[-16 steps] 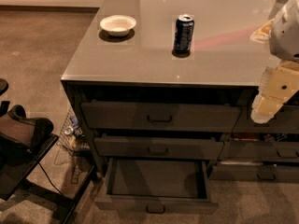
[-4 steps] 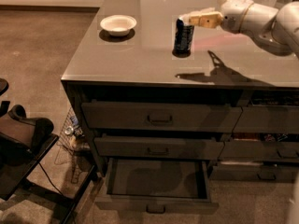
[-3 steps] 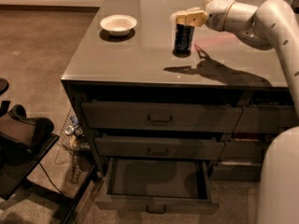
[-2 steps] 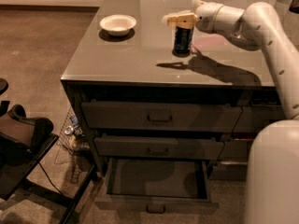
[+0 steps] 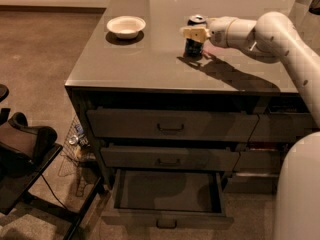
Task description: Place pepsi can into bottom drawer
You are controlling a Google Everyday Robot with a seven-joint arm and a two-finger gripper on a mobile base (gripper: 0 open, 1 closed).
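The gripper [image 5: 195, 32] sits at the pepsi can [image 5: 193, 48]; bottom drawer [image 5: 169, 218] gapes open (white bowl [image 5: 126, 26] well apart).

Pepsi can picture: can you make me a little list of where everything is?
pepsi can: standing upright on the countertop
gripper: at the can's upper part, arm stretched over the countertop
bottom drawer: pulled open, the can is not in it yet
white bowl: on the countertop, apart from the can
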